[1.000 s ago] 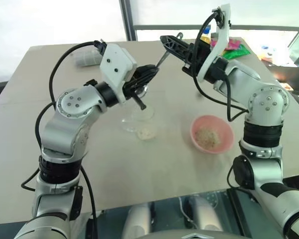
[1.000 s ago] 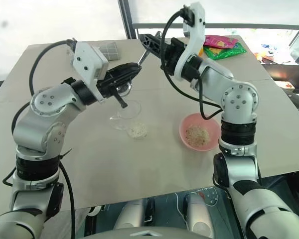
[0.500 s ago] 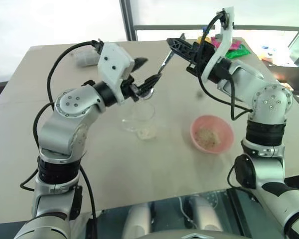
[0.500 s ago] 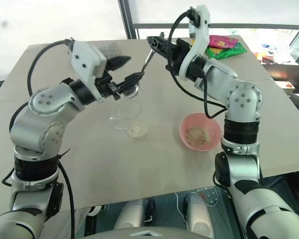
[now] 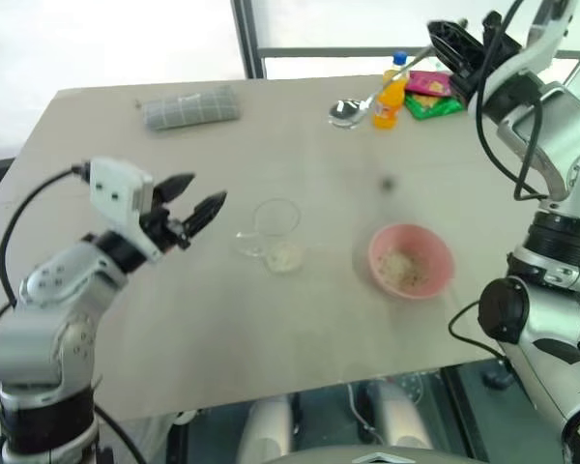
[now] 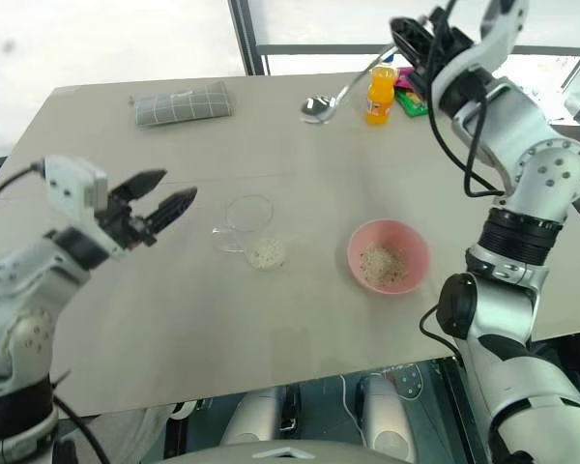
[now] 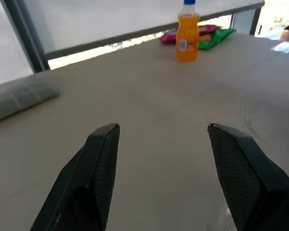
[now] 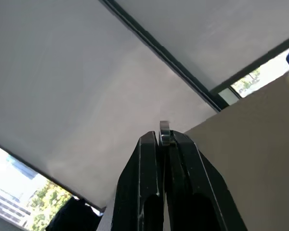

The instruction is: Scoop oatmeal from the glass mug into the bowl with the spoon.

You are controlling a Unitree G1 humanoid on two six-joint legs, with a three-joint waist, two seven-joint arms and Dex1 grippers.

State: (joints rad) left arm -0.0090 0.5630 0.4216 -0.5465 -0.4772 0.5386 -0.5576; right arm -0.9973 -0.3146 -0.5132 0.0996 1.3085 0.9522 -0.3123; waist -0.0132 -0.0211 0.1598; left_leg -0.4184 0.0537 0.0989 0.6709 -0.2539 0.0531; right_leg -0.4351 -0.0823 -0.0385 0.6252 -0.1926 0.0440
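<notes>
The glass mug [image 5: 271,224] stands mid-table, and oatmeal [image 5: 285,257] shows through the glass at its base. To its right sits the pink bowl [image 5: 411,261] with more oatmeal [image 6: 382,261] inside. My left gripper [image 5: 188,206] hangs open and empty left of the mug, well apart from it; both fingers [image 7: 98,159] stand wide in the left wrist view. High over the table's far right, my right gripper [image 5: 433,31] is shut on the handle of the spoon [image 5: 348,112]. The spoon's bowl points left and down, in the air beside the bottle.
An orange bottle [image 5: 390,97] and bright snack packets [image 5: 435,92] sit at the far right edge. A folded grey cloth [image 5: 191,106] lies at the far left. A window frame [image 5: 246,39] runs behind the table.
My left gripper opened in the air and let go of the spoon, then drew back left and down. The right gripper carried the spoon up and away to the far right.
</notes>
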